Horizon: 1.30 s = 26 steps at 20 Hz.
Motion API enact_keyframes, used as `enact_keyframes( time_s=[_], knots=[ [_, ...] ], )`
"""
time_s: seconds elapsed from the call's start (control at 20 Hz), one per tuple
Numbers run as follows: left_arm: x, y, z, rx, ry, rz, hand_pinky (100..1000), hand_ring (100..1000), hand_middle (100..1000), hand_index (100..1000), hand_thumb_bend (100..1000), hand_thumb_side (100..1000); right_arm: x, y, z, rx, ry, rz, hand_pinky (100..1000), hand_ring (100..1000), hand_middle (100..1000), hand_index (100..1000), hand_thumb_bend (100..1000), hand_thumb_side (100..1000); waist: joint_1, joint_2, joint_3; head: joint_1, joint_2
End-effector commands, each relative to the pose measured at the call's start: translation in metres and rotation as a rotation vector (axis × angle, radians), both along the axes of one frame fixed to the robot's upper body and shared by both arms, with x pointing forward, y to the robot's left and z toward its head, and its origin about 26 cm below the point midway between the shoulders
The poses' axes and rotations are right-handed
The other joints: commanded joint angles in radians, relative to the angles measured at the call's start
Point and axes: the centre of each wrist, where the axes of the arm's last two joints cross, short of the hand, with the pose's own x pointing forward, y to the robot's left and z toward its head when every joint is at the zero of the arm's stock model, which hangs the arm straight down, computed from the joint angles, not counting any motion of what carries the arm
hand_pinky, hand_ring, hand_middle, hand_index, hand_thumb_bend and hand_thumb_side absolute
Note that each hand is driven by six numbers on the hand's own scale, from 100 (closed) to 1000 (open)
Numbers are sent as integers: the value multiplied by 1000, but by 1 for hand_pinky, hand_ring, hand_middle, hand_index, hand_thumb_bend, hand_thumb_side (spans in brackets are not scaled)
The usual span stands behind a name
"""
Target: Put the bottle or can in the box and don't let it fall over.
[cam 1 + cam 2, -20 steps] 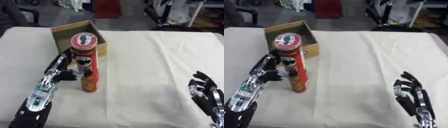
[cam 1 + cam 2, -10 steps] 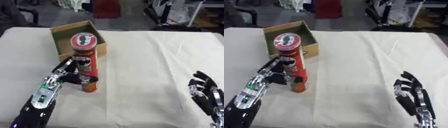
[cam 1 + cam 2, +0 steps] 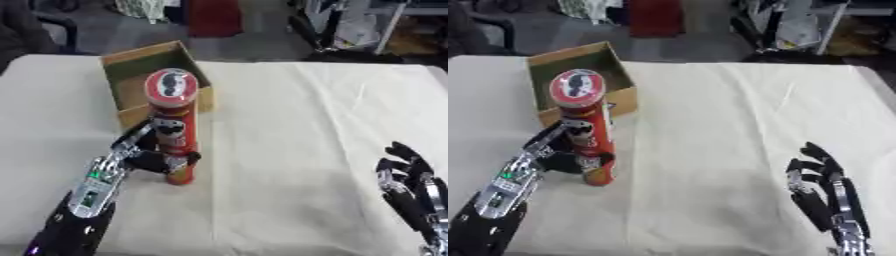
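Red can (image 3: 177, 131) upright, base half-hidden by left hand (image 3: 147, 154).

The crisp tube (image 3: 178, 135) is showing a red body with a yellow band near its base and a red lid bearing a pale face mark; the open cardboard box (image 3: 131, 64) is showing plain brown, the tablecloth (image 3: 297, 125) is lying cream white, and the left hand (image 3: 144, 152) and right hand (image 3: 824, 190) are showing black with silver, the left forearm glowing with a small green light
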Motion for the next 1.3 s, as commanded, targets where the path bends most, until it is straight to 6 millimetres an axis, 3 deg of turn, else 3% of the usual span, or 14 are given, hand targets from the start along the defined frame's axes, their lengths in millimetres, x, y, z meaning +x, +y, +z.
enact_keyframes(
  time_s=[0.05,0.2,0.35,0.75,0.9,1.05,1.1,1.2,1.3],
  knots=[
    [4,3,10,-8,-36,30,1000,889,371,477,252,100,2,-3,8,-10,-25,4,690,775,827,919,100,563,2,-10,0,1,-9],
    [5,8,20,-38,-91,55,1000,896,365,475,241,100,2,-3,8,-10,-25,3,690,775,827,919,100,563,2,-11,0,-1,-9],
    [9,23,45,-65,-180,147,1000,896,369,478,249,100,2,-3,7,-11,-22,0,689,775,827,919,100,563,2,-13,3,-3,-7],
    [40,77,113,-174,-289,687,1000,892,363,475,252,100,1,-3,5,-13,-15,7,689,775,827,919,100,563,1,-17,-4,5,-8],
    [58,90,121,-166,-281,758,1000,894,368,479,259,100,1,-2,5,-13,-13,15,689,775,827,919,100,564,1,-15,-14,11,-7],
    [75,99,115,-124,-237,792,1000,907,379,488,283,100,1,0,5,-12,-14,23,689,775,827,919,100,565,-1,-13,-25,16,-6],
    [81,101,111,-102,-214,789,1000,910,397,503,309,100,1,0,5,-11,-14,25,689,775,827,919,100,565,-1,-12,-29,17,-6],
    [90,101,101,-59,-175,766,1000,957,587,664,498,100,2,1,6,-10,-14,29,689,775,827,919,100,565,-2,-11,-33,18,-5],
    [97,99,92,1,-157,739,1000,989,725,756,720,345,1,2,5,-9,-12,32,689,775,827,919,100,567,-3,-10,-35,20,-3]
  ],
)
